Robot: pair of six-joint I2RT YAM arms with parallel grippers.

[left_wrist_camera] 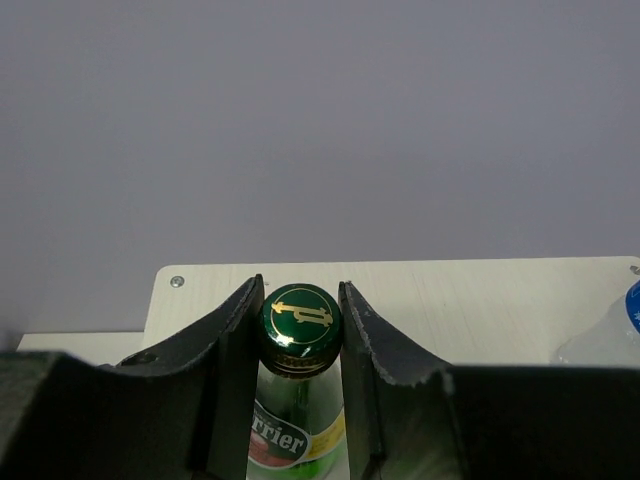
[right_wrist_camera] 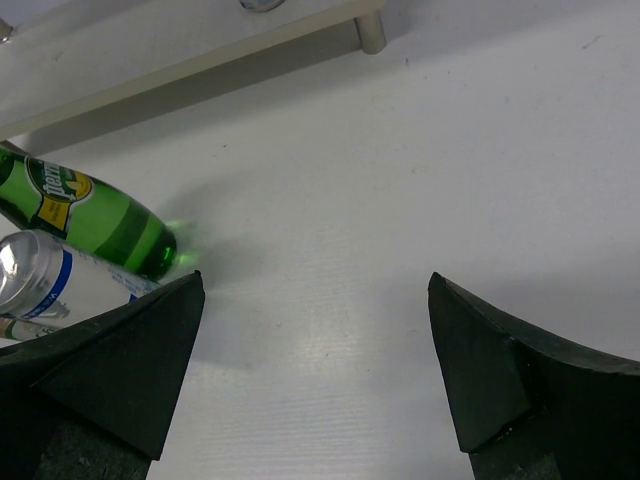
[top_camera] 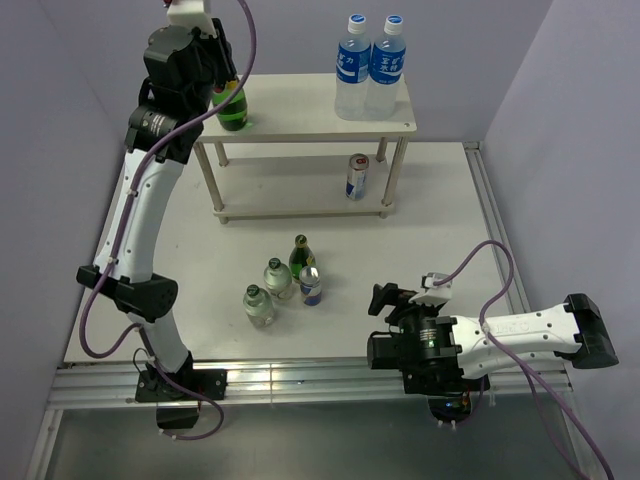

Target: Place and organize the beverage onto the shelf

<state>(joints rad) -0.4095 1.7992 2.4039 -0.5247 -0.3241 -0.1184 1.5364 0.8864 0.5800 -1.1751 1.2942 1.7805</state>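
— Where is the shelf (top_camera: 300, 120)?
— Top centre of the overhead frame; my left claw (left_wrist_camera: 300, 290) is at its upper-left corner, pinched narrow on the top of a dark-green bottle (left_wrist_camera: 297, 400).
— How does that bottle lie?
— Upright; its long axis runs straight down from the claw, over the left end of the top board; whether its base touches, I cannot tell.
— And your right claw (right_wrist_camera: 315, 285)?
— Wide, holding nothing, at lower right; it is the nearer one to the four loose drinks (top_camera: 278, 278) mid-frame.
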